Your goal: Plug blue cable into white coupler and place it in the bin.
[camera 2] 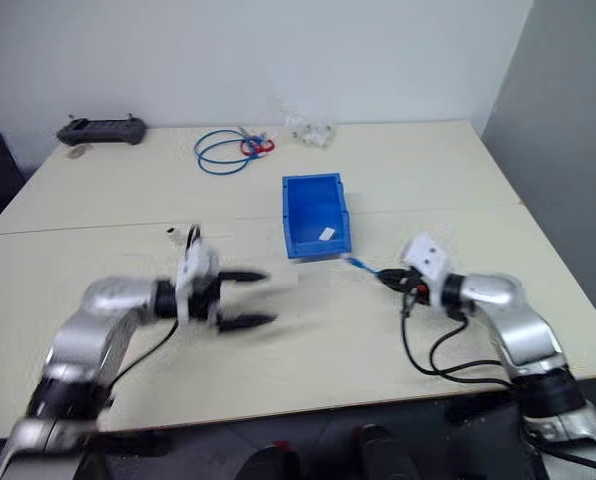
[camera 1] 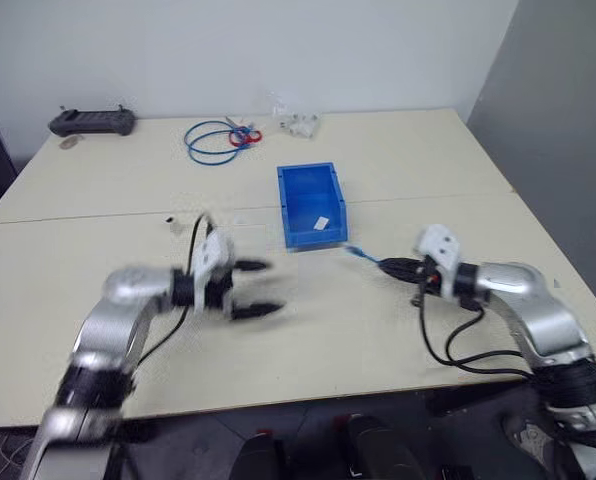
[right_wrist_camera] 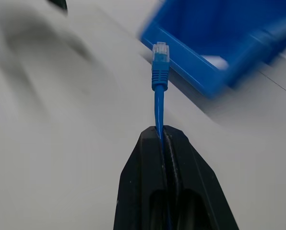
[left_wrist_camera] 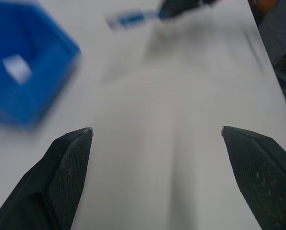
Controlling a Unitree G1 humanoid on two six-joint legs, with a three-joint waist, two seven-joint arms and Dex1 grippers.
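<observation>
The blue bin [camera 1: 311, 178] stands mid-table, and the small white coupler [camera 1: 322, 223] lies on its floor near the front wall. My right gripper [camera 1: 388, 266] is just right of the bin's front corner, shut on the blue cable [right_wrist_camera: 158, 103]. A short length of cable sticks out past the fingertips, and its plug [right_wrist_camera: 160, 52] points toward the bin [right_wrist_camera: 181, 43] without touching it. To the left of the bin, my left gripper [camera 1: 273, 288] hovers over bare table. Its fingers [left_wrist_camera: 71, 163] are spread wide with nothing between them.
A coiled blue cable loop with red bits [camera 1: 216, 140] and a cluster of white pieces in clear wrap [camera 1: 296, 122] lie at the back of the table. A black controller [camera 1: 91, 122] sits at the back left corner. A seam [camera 1: 98, 215] crosses the table.
</observation>
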